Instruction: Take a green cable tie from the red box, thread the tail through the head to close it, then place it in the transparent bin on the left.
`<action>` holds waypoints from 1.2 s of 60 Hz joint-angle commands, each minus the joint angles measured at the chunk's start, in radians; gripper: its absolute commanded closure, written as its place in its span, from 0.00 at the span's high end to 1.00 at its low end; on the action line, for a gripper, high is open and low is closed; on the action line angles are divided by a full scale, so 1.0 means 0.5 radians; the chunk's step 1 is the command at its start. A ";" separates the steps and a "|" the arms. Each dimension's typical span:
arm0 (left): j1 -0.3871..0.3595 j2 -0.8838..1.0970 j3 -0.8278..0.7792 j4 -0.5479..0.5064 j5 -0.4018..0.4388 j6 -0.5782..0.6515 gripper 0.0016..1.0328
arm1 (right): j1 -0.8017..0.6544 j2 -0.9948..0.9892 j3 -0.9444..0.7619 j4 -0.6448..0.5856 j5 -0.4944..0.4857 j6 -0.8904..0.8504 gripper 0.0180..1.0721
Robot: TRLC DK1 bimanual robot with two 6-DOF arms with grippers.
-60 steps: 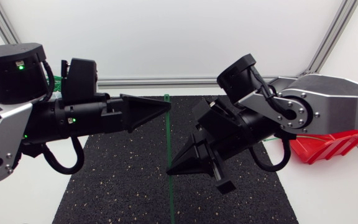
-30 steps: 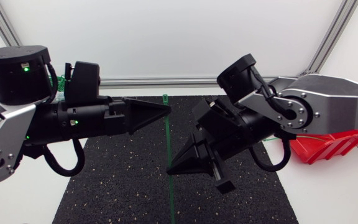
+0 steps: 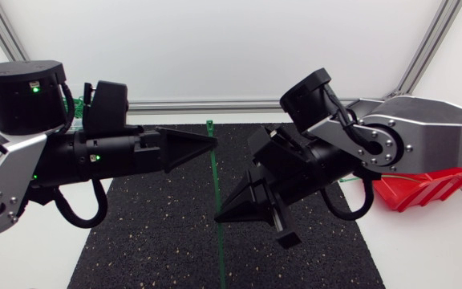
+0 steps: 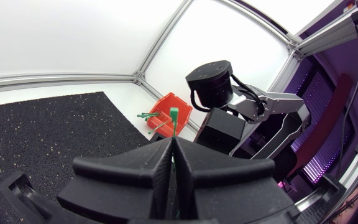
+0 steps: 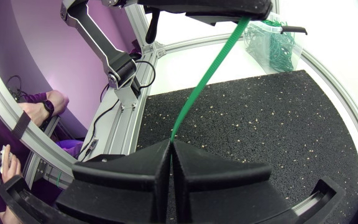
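The tail of the green cable tie (image 3: 215, 181) runs off the near edge of the head view, over the black mat (image 3: 159, 241). A little further along, the right end effector (image 3: 219, 217) is clamped on the strap partway up, fingers pressed together around it. It has hardly shifted in the last second. Beyond it, the left end effector (image 3: 213, 143) is closed on the strap just below the head, and this is the one that has moved: it has drawn slightly back toward its own side and taken the head with it. The tie, plumb a second ago, now leans a touch.

I judge this a small realignment and not threading (the strap is still straight, no loop formed). So the tie is out of the box and held at two places, with bending, closing and binning all left to do.

The two noses sit close together over the middle of the mat, which leaves little slack between them for curling the tail round. The red box (image 3: 423, 189) lies close behind the right arm on the white desk (image 3: 423, 257). The transparent bin (image 5: 275, 46), already holding green ties, sits at the far left corner behind the left arm, near the frame rail (image 3: 239, 104)
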 commanded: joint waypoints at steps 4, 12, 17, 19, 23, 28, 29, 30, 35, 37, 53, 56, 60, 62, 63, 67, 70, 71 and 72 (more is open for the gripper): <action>0.021 -0.029 0.059 0.000 0.016 -0.045 0.13 | 0.005 0.000 -0.048 0.015 0.019 -0.033 0.05; 0.030 -0.038 0.059 -0.006 0.016 -0.045 0.13 | 0.011 0.000 -0.051 0.024 0.022 -0.030 0.05; 0.036 -0.038 0.062 -0.009 0.016 -0.045 0.13 | 0.011 0.000 -0.051 0.024 0.022 -0.027 0.05; 0.036 -0.041 0.062 -0.009 0.016 -0.045 0.13 | 0.011 -0.003 -0.054 0.024 0.022 -0.027 0.05; 0.036 -0.041 0.062 -0.012 0.016 -0.045 0.13 | 0.011 -0.006 -0.054 0.024 0.022 -0.027 0.05; 0.036 -0.044 0.062 -0.012 0.016 -0.045 0.13 | 0.011 -0.009 -0.057 0.024 0.022 -0.027 0.05; 0.039 -0.044 0.062 -0.012 0.016 -0.045 0.13 | 0.011 -0.009 -0.057 0.024 0.022 -0.027 0.05; 0.039 -0.044 0.065 -0.015 0.016 -0.045 0.13 | 0.011 -0.009 -0.057 0.024 0.025 -0.027 0.05; 0.039 -0.044 0.059 -0.015 0.016 -0.045 0.13 | 0.011 -0.009 -0.057 0.024 0.025 -0.027 0.05; 0.039 -0.044 0.059 -0.015 0.016 -0.045 0.13 | 0.014 -0.009 -0.060 0.024 0.025 -0.027 0.05; 0.018 -0.029 0.078 -0.028 0.016 -0.051 0.13 | 0.042 0.009 -0.060 0.027 0.040 -0.027 0.05; 0.012 -0.022 0.084 -0.028 0.016 -0.057 0.13 | 0.048 0.009 -0.063 0.027 0.043 -0.024 0.05; 0.015 -0.019 0.084 -0.028 0.013 -0.063 0.13 | 0.048 0.009 -0.063 0.030 0.049 -0.024 0.05; 0.015 -0.019 0.084 -0.028 0.013 -0.063 0.13 | 0.048 0.009 -0.063 0.030 0.049 -0.024 0.05; 0.015 -0.019 0.084 -0.028 0.013 -0.066 0.13 | 0.048 0.006 -0.063 0.030 0.049 -0.024 0.05; 0.012 -0.016 0.081 -0.028 0.016 -0.069 0.13 | 0.048 0.003 -0.066 0.030 0.052 -0.024 0.05; 0.009 -0.016 0.081 -0.034 0.013 -0.069 0.13 | 0.048 0.006 -0.066 0.030 0.052 -0.024 0.05; 0.006 -0.016 0.081 -0.037 0.013 -0.069 0.13 | 0.048 0.006 -0.066 0.030 0.052 -0.024 0.05; 0.003 -0.016 0.081 -0.037 0.013 -0.072 0.13 | 0.048 0.003 -0.063 0.030 0.052 -0.024 0.05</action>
